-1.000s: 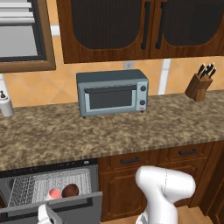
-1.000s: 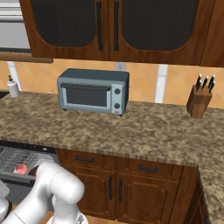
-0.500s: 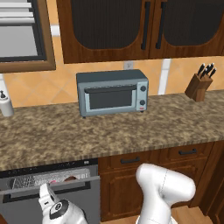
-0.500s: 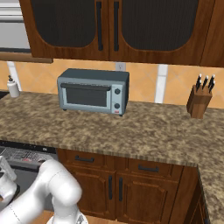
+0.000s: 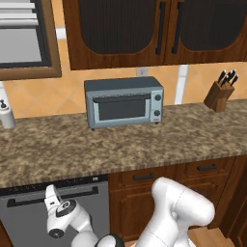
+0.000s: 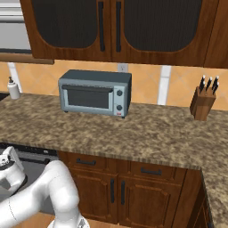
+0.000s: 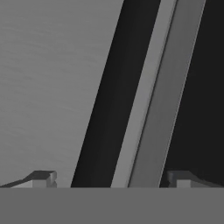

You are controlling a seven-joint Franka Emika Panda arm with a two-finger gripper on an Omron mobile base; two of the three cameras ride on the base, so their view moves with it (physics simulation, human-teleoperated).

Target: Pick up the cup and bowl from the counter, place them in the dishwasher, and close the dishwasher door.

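1. The arm (image 5: 178,212) is glossy white, built of thick, rounded, tube-like segments with smooth shells.
2. Its hand (image 5: 60,219) is a bulbous white housing with a dark round disc set into its side and a grey patch on top.
3. A dark, near-black joint ring (image 5: 113,240) sits between two white segments low in the left base view.
4. In the right base view the arm (image 6: 49,191) shows as a plain white curved link and the hand.
5. The finger tips (image 7: 41,178) are small, blocky and dark grey with lighter edges.

Left and right of the toaster oven (image 5: 124,102) the counter (image 5: 144,149) lies bare (a dispenser bottle (image 5: 6,115) and a knife block (image 5: 219,92) stand at its far ends).
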